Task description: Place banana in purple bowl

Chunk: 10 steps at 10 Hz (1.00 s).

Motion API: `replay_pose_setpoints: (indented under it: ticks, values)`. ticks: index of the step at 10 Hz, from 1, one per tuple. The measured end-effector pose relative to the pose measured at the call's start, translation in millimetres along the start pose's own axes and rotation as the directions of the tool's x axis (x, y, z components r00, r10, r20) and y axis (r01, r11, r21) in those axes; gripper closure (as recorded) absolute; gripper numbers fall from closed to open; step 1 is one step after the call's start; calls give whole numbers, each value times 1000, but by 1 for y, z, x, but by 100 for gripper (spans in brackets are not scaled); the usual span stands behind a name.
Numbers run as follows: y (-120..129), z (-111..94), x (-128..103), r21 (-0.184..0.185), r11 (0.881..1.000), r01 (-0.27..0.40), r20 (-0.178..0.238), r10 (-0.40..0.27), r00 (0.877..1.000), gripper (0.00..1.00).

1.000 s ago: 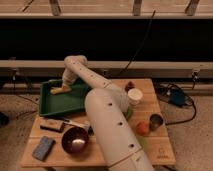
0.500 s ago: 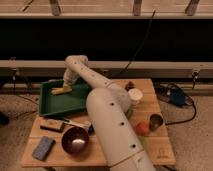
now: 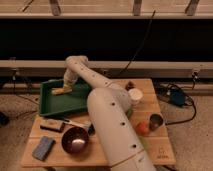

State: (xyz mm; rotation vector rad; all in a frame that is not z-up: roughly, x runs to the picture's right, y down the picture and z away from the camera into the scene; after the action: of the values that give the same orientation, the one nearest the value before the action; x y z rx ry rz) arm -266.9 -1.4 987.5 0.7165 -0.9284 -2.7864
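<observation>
gripper (image 3: 68,84): mine, low over the green tray (image 3: 80,102) at far left; wide or narrow, I cannot tell | banana (image 3: 61,91): in tray, just beside gripper, well apart from purple bowl (image 3: 65,136) at near left | handling: probably light, soft, easily bruised; I'd take it gently across its middle

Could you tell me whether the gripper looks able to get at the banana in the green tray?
Probably yes: the gripper is right over the banana, in the far left corner of the green tray, and nothing shows between them. Whether they touch, I cannot tell.
</observation>
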Motion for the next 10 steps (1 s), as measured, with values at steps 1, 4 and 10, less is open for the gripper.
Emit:
replay_pose_setpoints:
  ticks: [1, 4, 10]
  values:
    - [-1, 0, 0, 1, 1000, 1, 0, -1, 1000, 20]
    - [-1, -1, -1, 2, 1000, -1, -1, 1, 1000, 20]
    - [5, 8, -2, 13, 1000, -5, 4, 5, 1000, 20]
